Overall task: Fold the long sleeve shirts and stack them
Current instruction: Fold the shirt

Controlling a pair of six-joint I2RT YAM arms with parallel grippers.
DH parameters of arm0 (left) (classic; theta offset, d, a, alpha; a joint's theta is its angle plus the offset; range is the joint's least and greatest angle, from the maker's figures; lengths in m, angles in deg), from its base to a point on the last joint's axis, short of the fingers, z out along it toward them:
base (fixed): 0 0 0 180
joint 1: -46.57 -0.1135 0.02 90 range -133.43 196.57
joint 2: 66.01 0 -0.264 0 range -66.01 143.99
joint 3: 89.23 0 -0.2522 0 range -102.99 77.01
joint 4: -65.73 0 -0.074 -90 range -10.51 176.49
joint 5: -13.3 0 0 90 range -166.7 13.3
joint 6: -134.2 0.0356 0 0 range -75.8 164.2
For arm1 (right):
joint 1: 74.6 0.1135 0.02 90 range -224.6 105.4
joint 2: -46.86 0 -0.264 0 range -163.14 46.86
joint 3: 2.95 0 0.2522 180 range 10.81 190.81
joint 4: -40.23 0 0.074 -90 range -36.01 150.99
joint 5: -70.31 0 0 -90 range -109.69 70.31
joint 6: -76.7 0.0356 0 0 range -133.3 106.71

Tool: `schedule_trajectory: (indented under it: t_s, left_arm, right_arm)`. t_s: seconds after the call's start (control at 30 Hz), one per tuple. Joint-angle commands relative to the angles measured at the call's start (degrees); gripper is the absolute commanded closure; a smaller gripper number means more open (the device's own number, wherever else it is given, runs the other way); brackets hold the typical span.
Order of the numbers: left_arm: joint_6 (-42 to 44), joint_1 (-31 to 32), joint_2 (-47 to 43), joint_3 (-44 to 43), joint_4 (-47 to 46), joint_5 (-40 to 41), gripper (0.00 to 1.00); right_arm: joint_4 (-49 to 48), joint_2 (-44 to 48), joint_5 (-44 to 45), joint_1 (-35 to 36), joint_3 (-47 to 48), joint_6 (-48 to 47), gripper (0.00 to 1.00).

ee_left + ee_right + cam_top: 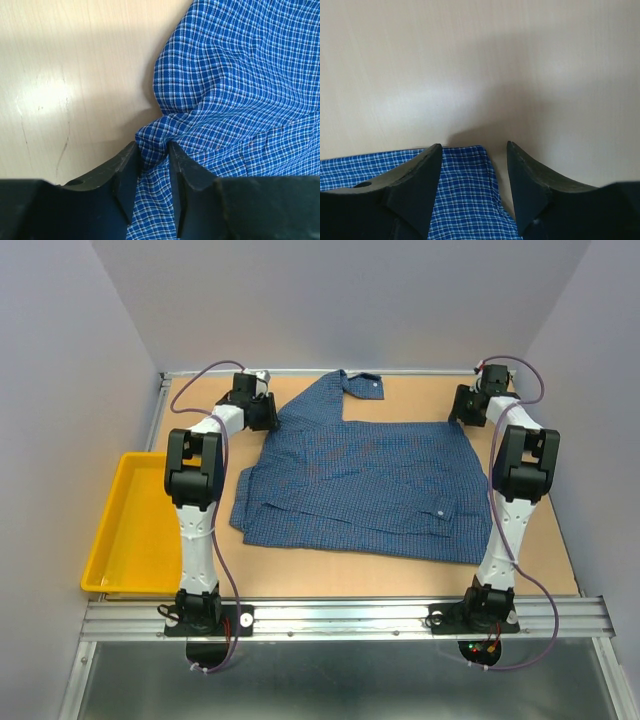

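Left gripper (152,150) pinches blue checked cotton shirt (360,480), lying lengthwise left-to-right, sleeve (345,390) pointing far; right gripper (474,150) spread wide over its edge.

Top view gives you soft, even overhead light, sharp throughout. Left wrist cam: glare on the table (45,95) at center left; shirt (240,90) check crisp, fingers (125,175) dark & blurred at bottom. Right wrist cam: soft shadow mid-frame.

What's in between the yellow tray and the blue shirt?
The left arm stands there, over a strip of the wooden table, between the yellow tray and the blue checked shirt. The top view shows it.
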Motion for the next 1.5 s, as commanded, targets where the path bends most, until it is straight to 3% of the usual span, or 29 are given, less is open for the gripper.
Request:
schedule_trajectory:
  t_s: [0.0,0.23,0.27,0.47,0.57,0.87,1.2,1.47]
  left_arm:
    - [0.90,-0.25,1.04,-2.98,1.06,-0.99,0.61]
    - [1.17,-0.34,1.83,-2.89,1.59,-0.73,0.65]
    - [1.25,-0.34,1.75,-2.89,1.50,-0.73,0.69]
    - [0.99,-0.34,2.36,-3.95,1.94,-0.73,0.71]
    - [1.08,-0.34,2.62,-4.74,2.29,-0.73,0.79]
    - [1.34,-0.34,2.54,-5.71,2.91,-1.43,0.98]
    - [4.24,-0.51,-2.64,-8.43,4.84,-0.03,1.00]
    - [5.56,-0.51,-6.42,-8.08,5.72,0.76,1.00]
  right_arm:
    - [-0.04,-2.34,-4.67,0.25,1.85,-0.95,0.42]
    - [0.13,-0.50,-4.67,0.42,-2.54,-2.27,0.52]
    - [0.22,-0.41,-4.67,0.60,-2.81,-2.45,0.53]
    - [2.68,0.12,-1.95,1.04,-3.95,-3.50,0.54]
    - [3.30,-0.14,0.07,1.48,-3.78,-4.29,0.71]
    - [4.53,0.03,-1.68,2.88,-1.93,-6.84,0.99]
    - [4.44,6.27,-1.24,2.97,3.25,-4.91,1.00]
    - [4.35,13.91,3.67,2.88,-3.06,1.07,0.99]
